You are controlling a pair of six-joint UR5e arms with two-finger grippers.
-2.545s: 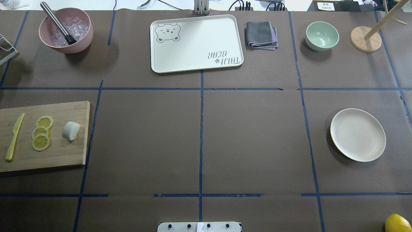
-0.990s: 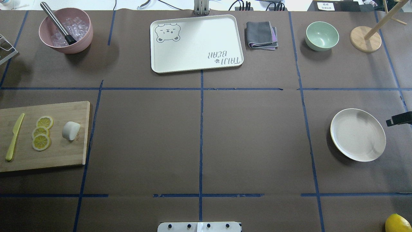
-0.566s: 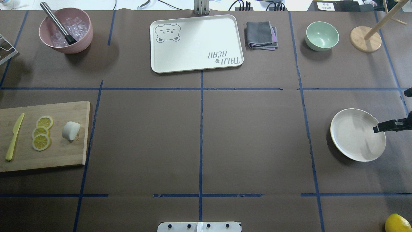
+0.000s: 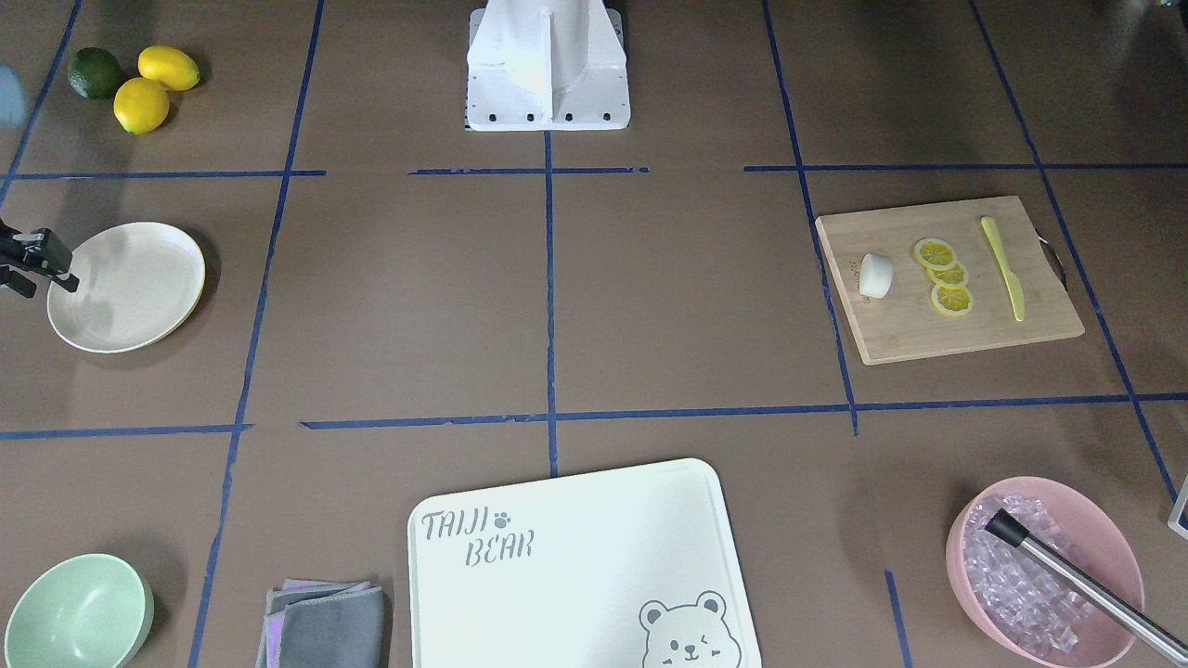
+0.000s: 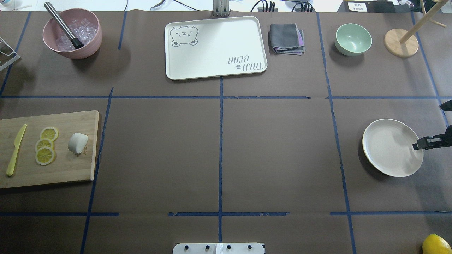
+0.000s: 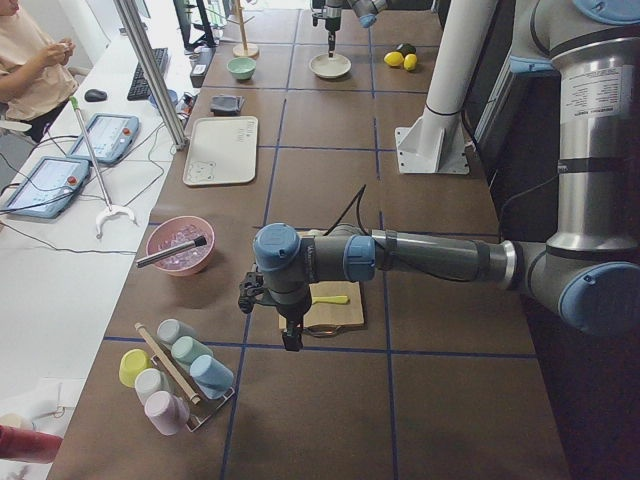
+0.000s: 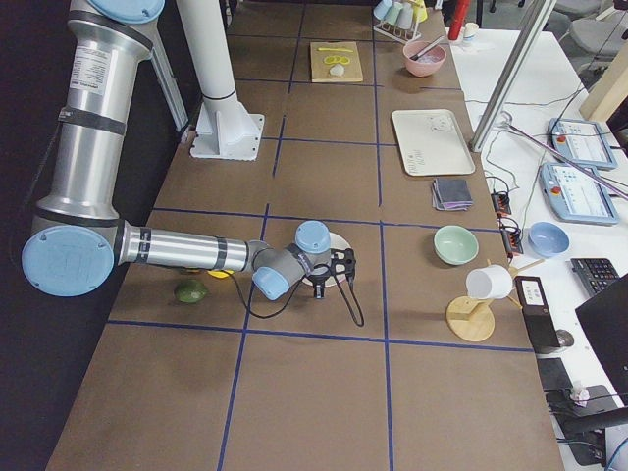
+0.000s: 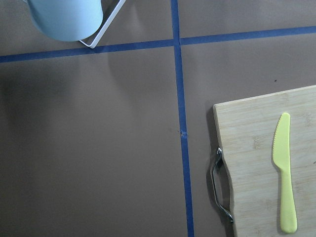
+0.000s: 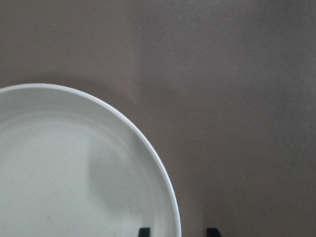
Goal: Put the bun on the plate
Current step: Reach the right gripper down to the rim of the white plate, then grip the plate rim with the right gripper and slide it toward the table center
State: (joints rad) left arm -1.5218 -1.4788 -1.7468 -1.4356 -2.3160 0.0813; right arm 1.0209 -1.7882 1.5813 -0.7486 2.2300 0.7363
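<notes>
The white bun (image 5: 77, 143) (image 4: 876, 276) lies on a wooden cutting board (image 5: 56, 171) at the table's left, beside three lemon slices (image 5: 46, 144). Far to the right sits the cream plate (image 5: 388, 148) (image 4: 125, 286) (image 9: 74, 173), with nothing on it. My right gripper (image 5: 420, 144) (image 4: 46, 283) (image 9: 177, 232) is partly open and closing, low at the plate's outer rim, one fingertip inside the rim and one outside. My left gripper (image 6: 290, 335) hangs off the board's outer end, apart from the bun. Only the exterior left view shows it, so I cannot tell its state.
A yellow knife (image 5: 16, 150) lies on the board. Along the far edge stand a pink ice bowl (image 5: 72, 33), a bear-printed tray (image 5: 215, 47), a folded cloth (image 5: 286, 38), a green bowl (image 5: 353, 38) and a wooden stand (image 5: 400, 42). Lemons (image 4: 153, 83) lie near the plate.
My right gripper came in from the right edge, reached the plate's right rim, then drew back slightly. The bun and plate have not moved.
</notes>
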